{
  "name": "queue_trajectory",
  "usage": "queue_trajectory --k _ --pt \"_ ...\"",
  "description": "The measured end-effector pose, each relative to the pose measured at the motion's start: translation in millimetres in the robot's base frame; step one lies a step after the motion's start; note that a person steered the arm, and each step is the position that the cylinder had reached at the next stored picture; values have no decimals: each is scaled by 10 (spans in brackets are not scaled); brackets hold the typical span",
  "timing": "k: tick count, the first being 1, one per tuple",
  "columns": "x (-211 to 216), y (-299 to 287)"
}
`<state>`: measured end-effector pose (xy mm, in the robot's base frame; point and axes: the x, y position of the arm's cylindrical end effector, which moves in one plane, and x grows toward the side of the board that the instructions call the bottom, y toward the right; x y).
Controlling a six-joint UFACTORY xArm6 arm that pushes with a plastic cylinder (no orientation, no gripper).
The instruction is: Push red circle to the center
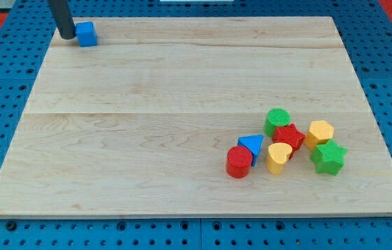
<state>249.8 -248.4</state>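
One ribbed red circle [238,162] touching blue triangle [252,144], my tip [67,36] beside blue cube [86,33], no jaws.

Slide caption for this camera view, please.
My tip rests beside the blue cube at top left, far from the red circle in the lower-right cluster.

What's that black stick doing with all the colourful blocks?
A robot arm's dark rod has my tip at the wooden board's top-left corner, right beside a blue cube. The red circle block it should push to the center sits far away at the lower right, touching a blue triangle in a cluster with green, yellow and red blocks. My tip isn't touching it yet.
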Motion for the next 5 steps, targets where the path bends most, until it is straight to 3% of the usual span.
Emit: queue_trajectory --k 2,3,5 --pt "-284 -35" --pt "-145 -78" --pt "794 -44"
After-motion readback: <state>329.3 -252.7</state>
